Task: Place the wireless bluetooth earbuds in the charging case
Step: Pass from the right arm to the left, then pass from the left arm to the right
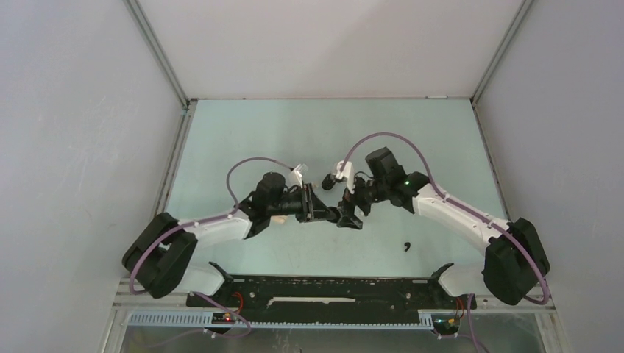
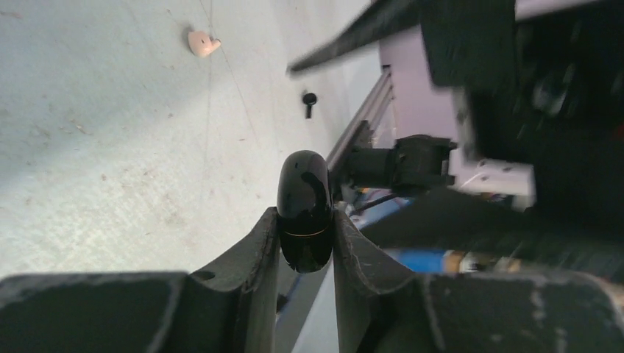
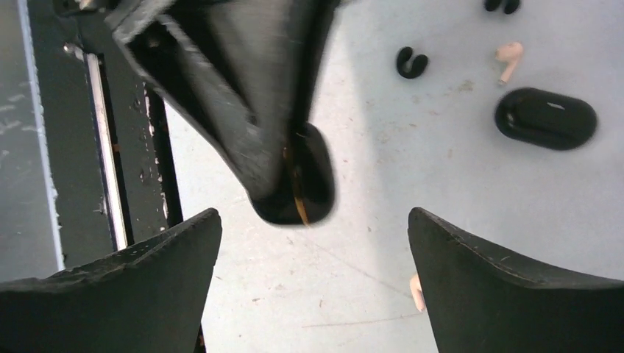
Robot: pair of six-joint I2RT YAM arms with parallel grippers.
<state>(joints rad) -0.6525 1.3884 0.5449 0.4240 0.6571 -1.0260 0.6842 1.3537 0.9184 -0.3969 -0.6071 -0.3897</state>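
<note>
Seen from the left wrist, the left gripper (image 2: 304, 220) is clamped on a glossy black charging case (image 2: 303, 195). The case stands on edge between the two fingers, one pressing each broad side. Its rounded end pokes out past the tips and a thin seam line runs across it. Beyond it on the pale table (image 2: 110, 147), a whitish earbud (image 2: 202, 43) lies far off at the upper left. A black earbud (image 2: 309, 99) lies closer in, beside the metal rail (image 2: 360, 132). Both are well apart from the held case and from the fingers. The right arm (image 2: 515, 110) fills the right side as a dark blur. Seen from the right wrist, the right gripper (image 3: 313, 220) is spread wide with nothing in its grasp. The left gripper reaches in from above with the case, which hangs just ahead of the gap and touches neither finger. Farther off on the table lies a second black case (image 3: 545, 118). A pale earbud (image 3: 509, 59) sits just beyond it, with a curled black earbud (image 3: 412, 62) to its left. A small pale piece (image 3: 416, 290) peeks out beside the right-hand finger, too hidden to identify. From above, the two grippers meet tip to tip at mid-table, and the held case is too small to make out there. A lone black bud (image 1: 406, 245) lies on the right arm's side, near the front edge and well apart from both grippers.
</note>
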